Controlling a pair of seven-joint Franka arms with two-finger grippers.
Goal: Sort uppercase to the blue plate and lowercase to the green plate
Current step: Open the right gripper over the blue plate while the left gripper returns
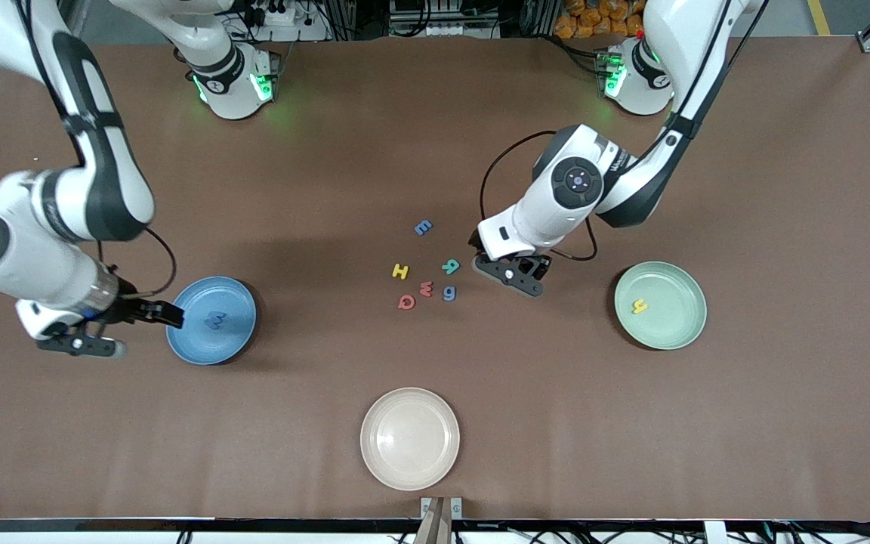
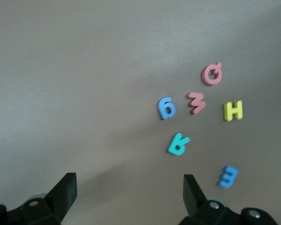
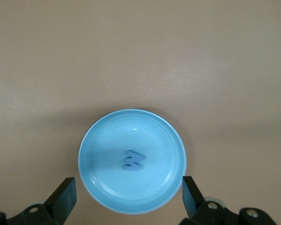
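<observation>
Brown cloth covers the table (image 1: pixel 435 113), and only the front view shows all of it. In that view the blue plate (image 1: pixel 235 336) sits toward the right arm's end, with the blue W/M (image 1: pixel 214 320) lying flat in it. The green plate (image 1: pixel 673 329) sits toward the left arm's end, with the yellow h (image 1: pixel 640 306) in it. A cream plate (image 1: pixel 410 438) is nearest the front camera and has no letters in it.

Six letters lie in a loose bunch on the cloth between the two coloured plates: the blue m (image 1: pixel 423 227), the yellow H (image 1: pixel 400 271), the teal R (image 1: pixel 450 266), the red w (image 1: pixel 426 289), the blue g (image 1: pixel 449 292) and the red Q (image 1: pixel 405 302). None of them touch each other.

The left wrist view shows these six letters up close but no plate. The right wrist view shows the blue plate and the blue letter in it, and none of the others.

The right gripper (image 1: pixel 133 321) hangs high above the table, near the blue plate. Its fingers (image 3: pixel 63 197) are spread wide and hold nothing.

The left arm reaches in with its wrist tipped down. The left gripper (image 1: pixel 514 276) is over the cloth just beside the bunch of letters, close to the teal R. Its fingers (image 2: pixel 65 190) are spread wide too, with nothing between them
</observation>
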